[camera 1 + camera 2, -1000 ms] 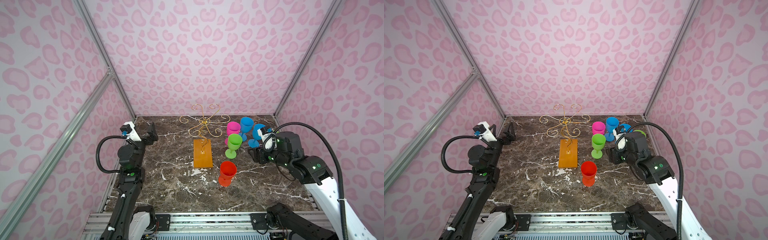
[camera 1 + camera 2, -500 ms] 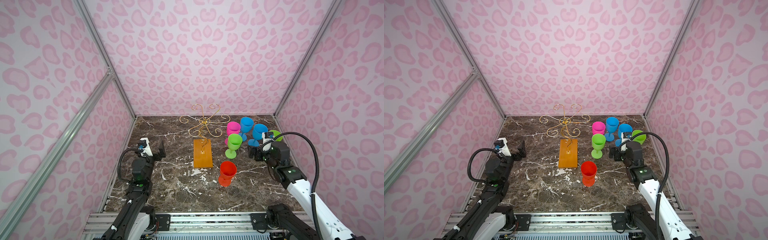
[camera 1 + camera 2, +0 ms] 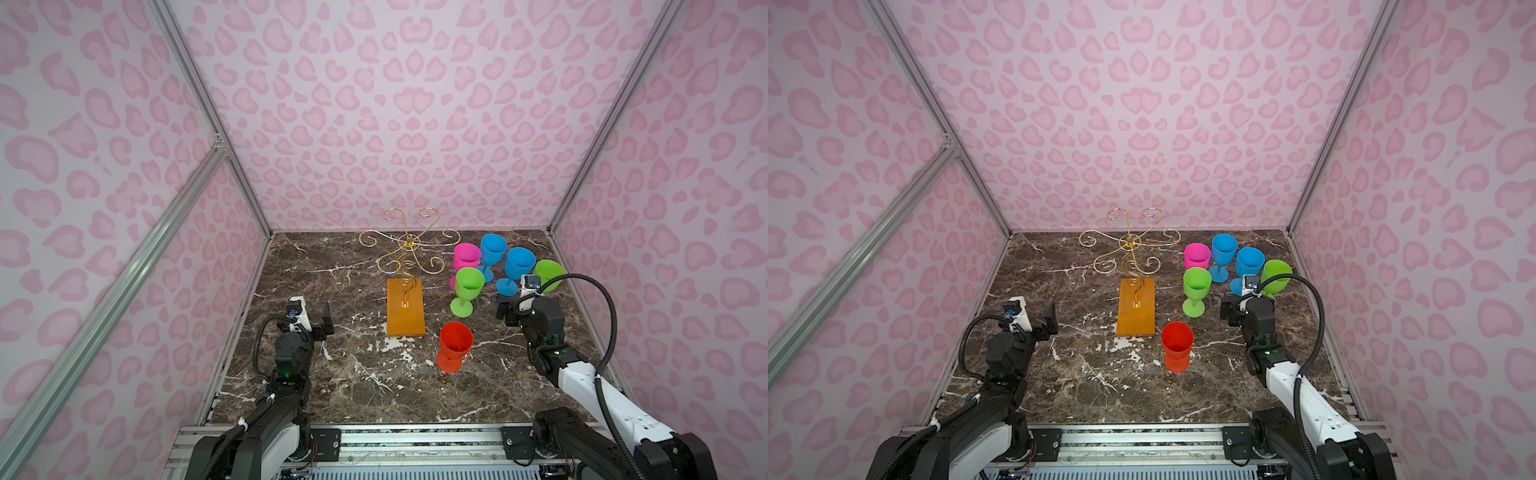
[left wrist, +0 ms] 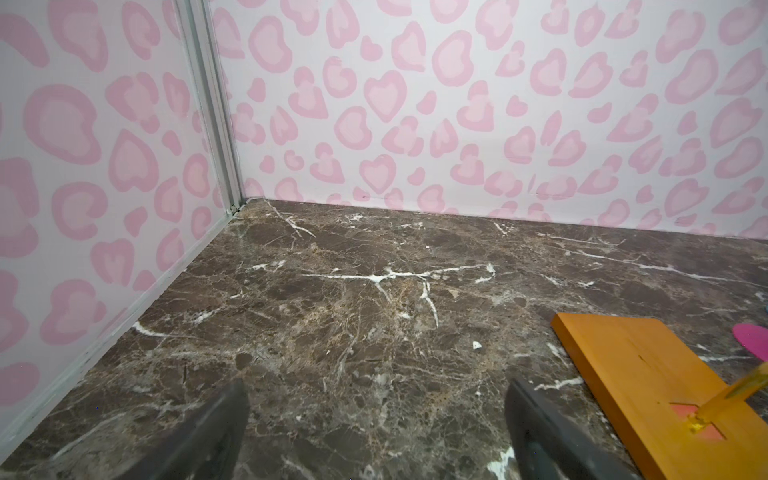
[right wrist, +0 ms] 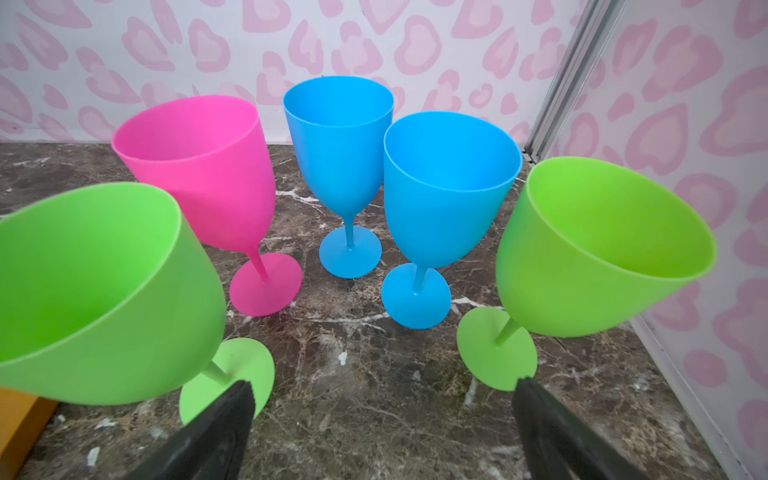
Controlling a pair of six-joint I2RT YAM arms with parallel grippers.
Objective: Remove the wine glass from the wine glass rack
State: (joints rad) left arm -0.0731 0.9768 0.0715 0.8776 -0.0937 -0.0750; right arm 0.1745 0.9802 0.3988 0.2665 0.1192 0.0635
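The wine glass rack (image 3: 405,309) (image 3: 1137,309) stands mid-table, a gold wire stem with curled arms on an orange wooden base (image 4: 648,374). No wine glass hangs from its arms. Several plastic wine glasses stand upright to its right: pink (image 3: 466,255), two blue (image 3: 493,249), two green (image 3: 469,282) and, nearer the front, red (image 3: 456,343). My right gripper (image 3: 514,311) (image 5: 382,384) is open and low over bare marble, between the feet of the two green glasses (image 5: 602,245). My left gripper (image 3: 312,322) (image 4: 376,386) is open and empty, left of the rack's base.
Pink-patterned walls close the marble table (image 3: 365,386) on three sides, with aluminium posts in the corners. The right wall (image 5: 706,291) runs close beside the outer green glass. A metal rail (image 3: 415,436) lines the front edge.
Both arms have dropped lower. The right gripper is still close to the cluster of glasses. The glasses and rack have not moved.
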